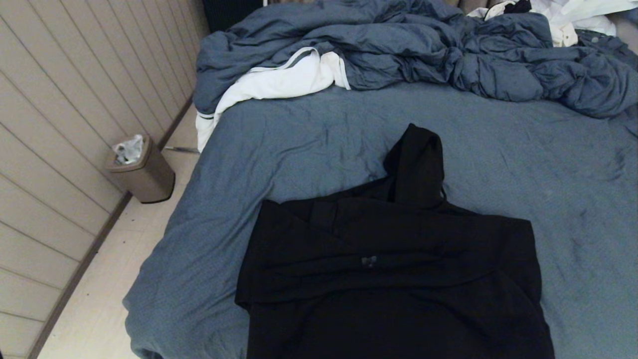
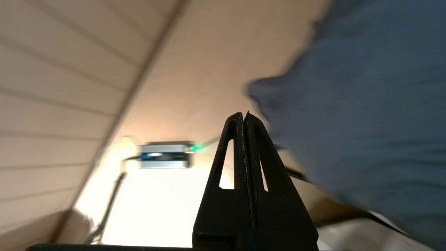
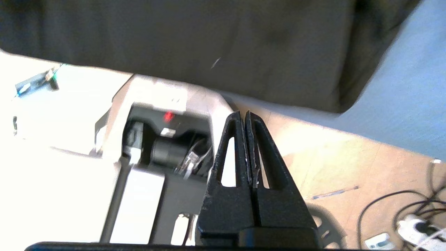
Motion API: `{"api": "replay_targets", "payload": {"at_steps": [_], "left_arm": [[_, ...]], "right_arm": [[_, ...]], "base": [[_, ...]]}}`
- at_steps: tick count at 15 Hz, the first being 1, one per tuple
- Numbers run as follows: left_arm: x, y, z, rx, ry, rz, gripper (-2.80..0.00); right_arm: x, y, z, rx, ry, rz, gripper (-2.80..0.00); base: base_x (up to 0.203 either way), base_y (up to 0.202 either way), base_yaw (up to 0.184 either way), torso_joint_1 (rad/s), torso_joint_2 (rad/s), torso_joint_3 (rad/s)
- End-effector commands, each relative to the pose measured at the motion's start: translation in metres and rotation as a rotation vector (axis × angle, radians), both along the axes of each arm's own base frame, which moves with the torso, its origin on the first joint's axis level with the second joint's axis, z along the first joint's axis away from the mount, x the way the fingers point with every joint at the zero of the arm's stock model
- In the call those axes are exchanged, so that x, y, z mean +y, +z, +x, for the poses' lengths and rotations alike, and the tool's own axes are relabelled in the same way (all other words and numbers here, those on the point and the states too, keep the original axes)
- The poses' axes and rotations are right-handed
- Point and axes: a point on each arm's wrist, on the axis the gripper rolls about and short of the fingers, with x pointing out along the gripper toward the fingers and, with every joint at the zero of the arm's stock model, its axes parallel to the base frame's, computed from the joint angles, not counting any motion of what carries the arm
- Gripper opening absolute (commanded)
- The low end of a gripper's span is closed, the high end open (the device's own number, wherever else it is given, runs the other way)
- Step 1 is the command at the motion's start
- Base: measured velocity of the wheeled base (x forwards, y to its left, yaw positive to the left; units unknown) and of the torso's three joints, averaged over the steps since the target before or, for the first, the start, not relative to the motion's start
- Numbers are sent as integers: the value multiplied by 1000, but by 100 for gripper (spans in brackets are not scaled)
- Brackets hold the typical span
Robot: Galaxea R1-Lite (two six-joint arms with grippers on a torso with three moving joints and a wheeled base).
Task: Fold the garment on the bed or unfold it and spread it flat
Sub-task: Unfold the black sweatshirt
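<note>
No legible text, only a small unreadable pale mark on the black hoodie [image 1: 394, 264].

wall [image 1: 65, 124]: pale vertical panelling | floor [image 1: 99, 299]: light boards | bin [image 1: 142, 169]: brown, possibly paper inside

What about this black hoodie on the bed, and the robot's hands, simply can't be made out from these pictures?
- Hoodie: head view, bottom edge cuts off its lower part; zip and pocket lost in dark folds.
- Bed: far end buried under the duvet.
- Bin: contents too small to identify.
- Left gripper, right gripper: shut and empty in the wrist views; absent from the head view, so their place beside the bed is unclear.
</note>
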Motion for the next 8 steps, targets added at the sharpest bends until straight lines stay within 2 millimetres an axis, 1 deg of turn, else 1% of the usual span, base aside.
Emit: {"api": "replay_targets", "payload": {"at_steps": [1,4,6,8], "left_arm": [[8,0,-24,-74,38,-5,-280],[16,-11,-53,-71,90,32,-280],[17,-21,-68,-89,97,52,-280],[15,-37,-76,-82,99,66,-280]], "right_arm": [[2,-4,-15,-41,41,-1,-280],[2,-9,-29,-76,85,-2,-280],[2,-19,-37,-128,69,-18,-280],[1,-31,-36,-209,42,-48,-280]], "base": [[0,0,0,0,0,0],[0,0,0,0,0,0],[0,0,0,0,0,0],[0,0,0,0,0,0]]}}
